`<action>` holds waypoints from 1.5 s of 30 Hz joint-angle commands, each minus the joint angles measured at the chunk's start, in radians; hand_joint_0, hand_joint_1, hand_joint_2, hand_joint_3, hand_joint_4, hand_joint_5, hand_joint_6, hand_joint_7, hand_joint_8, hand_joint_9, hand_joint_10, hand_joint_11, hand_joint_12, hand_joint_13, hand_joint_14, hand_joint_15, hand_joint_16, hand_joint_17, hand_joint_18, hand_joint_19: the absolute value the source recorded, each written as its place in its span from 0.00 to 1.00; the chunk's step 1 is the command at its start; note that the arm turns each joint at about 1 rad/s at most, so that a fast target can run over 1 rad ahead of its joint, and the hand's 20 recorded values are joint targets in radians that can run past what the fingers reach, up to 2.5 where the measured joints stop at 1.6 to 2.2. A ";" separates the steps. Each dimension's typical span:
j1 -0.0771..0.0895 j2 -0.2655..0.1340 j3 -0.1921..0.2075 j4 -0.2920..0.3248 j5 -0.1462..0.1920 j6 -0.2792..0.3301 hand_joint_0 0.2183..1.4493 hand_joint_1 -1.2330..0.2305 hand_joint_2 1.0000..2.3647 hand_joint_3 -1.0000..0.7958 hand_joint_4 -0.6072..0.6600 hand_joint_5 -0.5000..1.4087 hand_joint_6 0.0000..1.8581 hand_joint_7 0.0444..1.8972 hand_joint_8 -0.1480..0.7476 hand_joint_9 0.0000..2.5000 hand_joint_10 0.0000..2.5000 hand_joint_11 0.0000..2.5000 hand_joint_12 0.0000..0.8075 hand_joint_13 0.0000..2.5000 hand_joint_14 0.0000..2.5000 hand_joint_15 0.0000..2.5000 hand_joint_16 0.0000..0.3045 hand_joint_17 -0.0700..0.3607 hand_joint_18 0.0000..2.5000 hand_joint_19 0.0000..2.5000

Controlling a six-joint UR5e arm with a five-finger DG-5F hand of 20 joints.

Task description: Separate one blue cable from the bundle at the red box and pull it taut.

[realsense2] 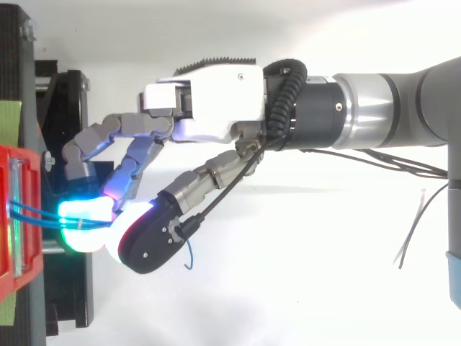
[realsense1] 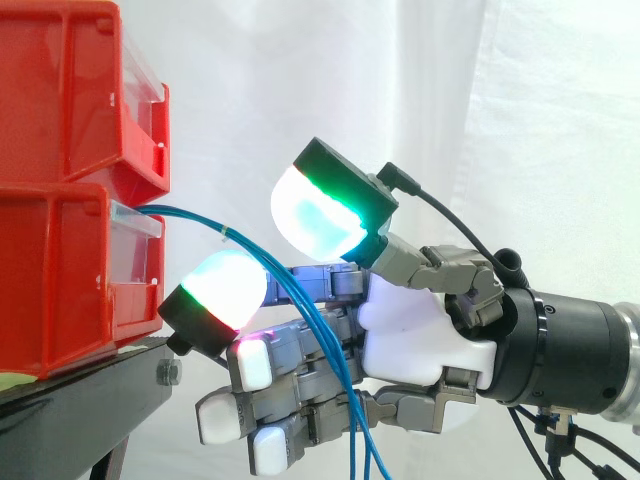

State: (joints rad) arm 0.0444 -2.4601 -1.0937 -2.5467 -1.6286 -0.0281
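Two red bins are stacked at the left; several thin blue cables leave the lower bin. They arc right and down across my hand and hang slack below it. The hand reaches in from the right with curled fingers. Its green-glowing thumb pad sits above the cables and a finger pad below them, with a narrow gap between. From above, the hand has these pads overlapping just right of the bin, where the cables come out.
The bins rest on a black stand at the left edge, close beside the lower fingers. A second red bin overhangs above the cables' exit. A loose blue cable end dangles under the thumb. White curtain lies behind.
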 commanded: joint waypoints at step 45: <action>-0.005 0.000 0.017 0.011 -0.013 -0.004 0.38 0.29 0.00 0.28 0.67 0.15 0.46 0.59 0.55 0.36 0.01 0.26 0.44 0.38 0.01 0.15 0.15 0.40 0.35 0.20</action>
State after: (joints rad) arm 0.0381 -2.4605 -1.0770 -2.5378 -1.6414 -0.0322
